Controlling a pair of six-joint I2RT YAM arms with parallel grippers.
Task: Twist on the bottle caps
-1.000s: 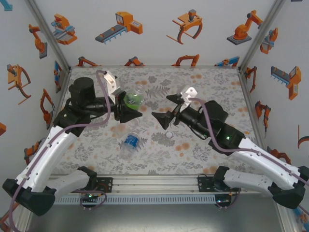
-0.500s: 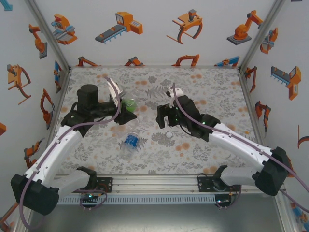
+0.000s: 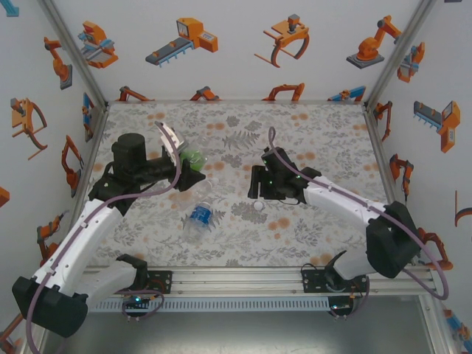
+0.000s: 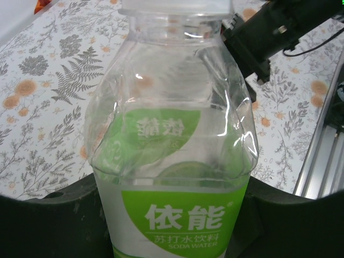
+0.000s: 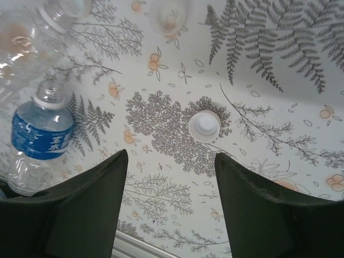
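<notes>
My left gripper (image 3: 190, 164) (image 4: 172, 220) is shut on the greenish bottle (image 3: 195, 156) (image 4: 172, 161), held above the table with its neck (image 4: 174, 8) toward the right arm. A small whitish cap (image 3: 258, 206) (image 5: 204, 125) lies flat on the table. My right gripper (image 3: 256, 193) (image 5: 171, 155) points down just on the far side of the cap, open, with nothing between its fingers. The blue-label bottle (image 3: 199, 215) (image 5: 40, 137) lies on its side left of the cap.
The clear upper part of a bottle (image 5: 21, 43) shows at the top left of the right wrist view, and a blurred pale round thing (image 5: 169, 13) at its top edge. The metal rail (image 3: 236, 280) runs along the table's near edge. Printed walls (image 3: 74, 110) close the left, back and right.
The right arm has swung down and turned its gripper toward the table near the cap, with its jaws narrowing. The left gripper has shifted slightly left with the greenish bottle.
</notes>
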